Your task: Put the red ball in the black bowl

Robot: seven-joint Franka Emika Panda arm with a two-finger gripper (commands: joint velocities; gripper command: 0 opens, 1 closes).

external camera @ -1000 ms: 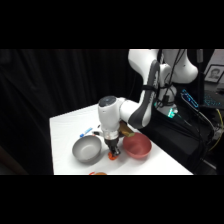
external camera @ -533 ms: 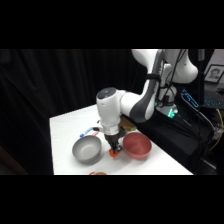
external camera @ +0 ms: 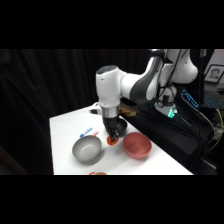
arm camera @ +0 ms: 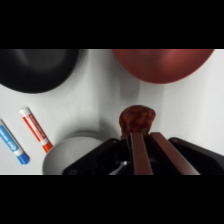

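Observation:
My gripper (arm camera: 139,132) is shut on the small red-orange ball (arm camera: 137,118), which sits between the fingertips a little above the white table. In the side view, gripper (external camera: 111,137) and ball (external camera: 111,142) hang between the grey bowl (external camera: 87,148) and the red-pink bowl (external camera: 137,144). The glossy black bowl (arm camera: 36,68) lies at the upper left of the wrist view, apart from the ball. From the side it is mostly hidden behind the gripper.
The red-pink bowl (arm camera: 162,62) fills the wrist view's top right, and the grey bowl (arm camera: 70,152) sits at the lower left. A red marker (arm camera: 35,130) and a blue marker (arm camera: 12,142) lie beside it. A small orange thing (external camera: 97,173) rests at the table's front edge.
The gripper has risen a little from the table with the ball held in it, and the arm's wrist stands higher than a second ago.

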